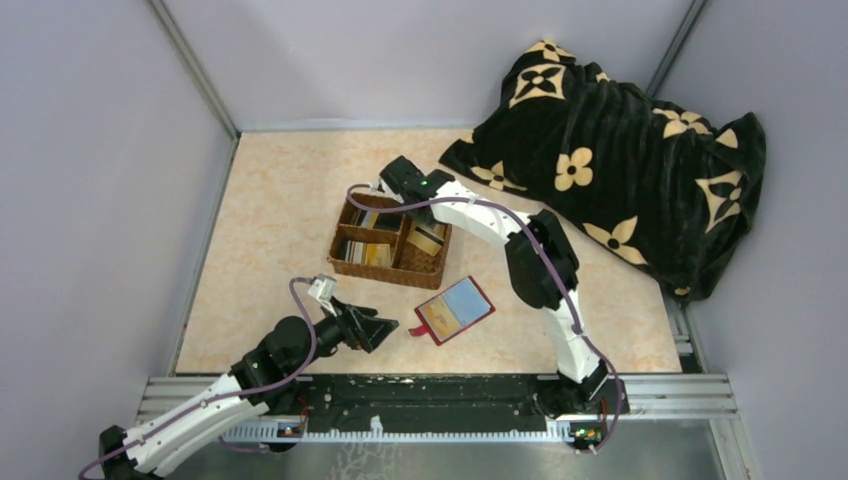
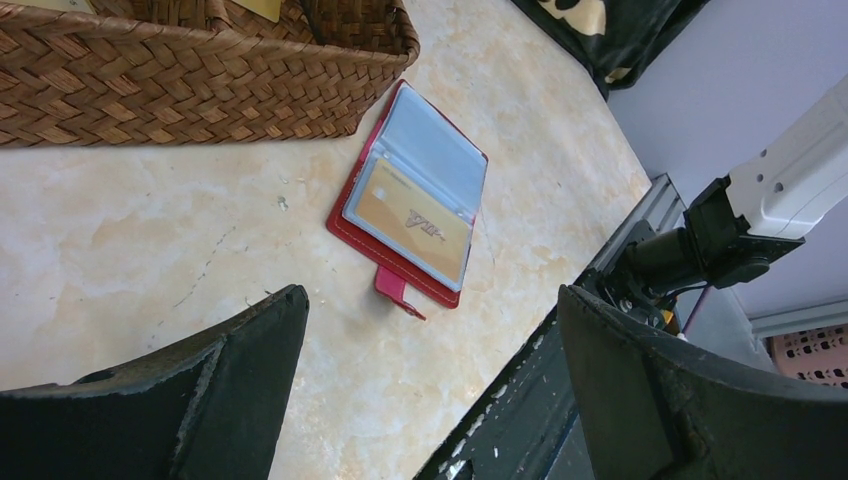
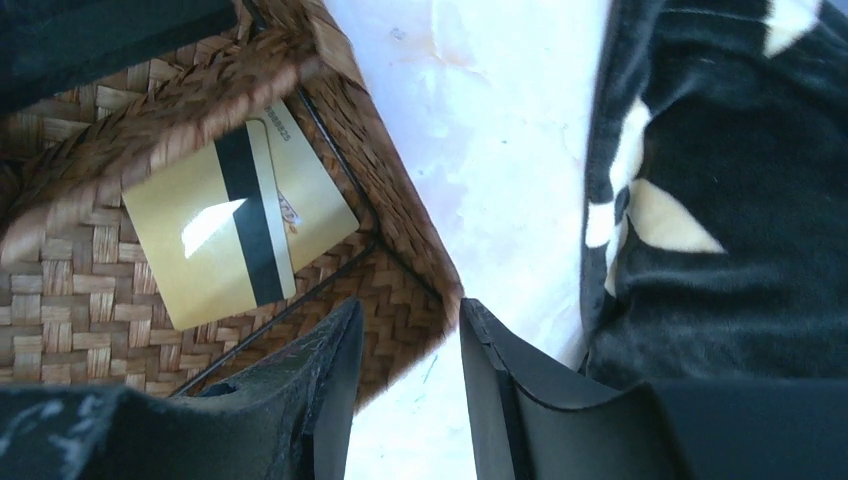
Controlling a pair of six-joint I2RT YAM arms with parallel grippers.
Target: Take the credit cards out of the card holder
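Cards lie in two places: several credit cards [image 1: 425, 238] rest in the compartments of a brown wicker basket [image 1: 385, 272], and one orange-yellow card [image 2: 410, 215] sits in a clear pocket of the card holder [image 1: 455, 309].

The red holder lies open and face up on the tabletop [image 1: 280, 200], near the basket's near right corner but not touching it. Its long axis runs on a diagonal. The end with the small snap tab [image 1: 417, 329] points left and slightly toward the near edge of the tabletop. The other end angles off to the basket's right.

The left gripper [image 1: 385, 328] hangs low, nearer than the basket's front wall and aimed at the tab end. Its fingers [image 2: 200, 400] are spread wide and hold nothing.

The right gripper [image 3: 410, 400] is over the basket's far right corner, with only a narrow gap between its fingers and nothing caught in it. In the compartment below it, a gold card with a black stripe [image 3: 220, 230] overlaps a paler one.

The tabletop is beige, marbled stone-look. Pale grey-lavender walls close it in on three sides. A black blanket with cream flower motifs [image 1: 620, 150] is heaped beyond the basket's right. A metal rail [image 1: 450, 385] runs along the near edge.
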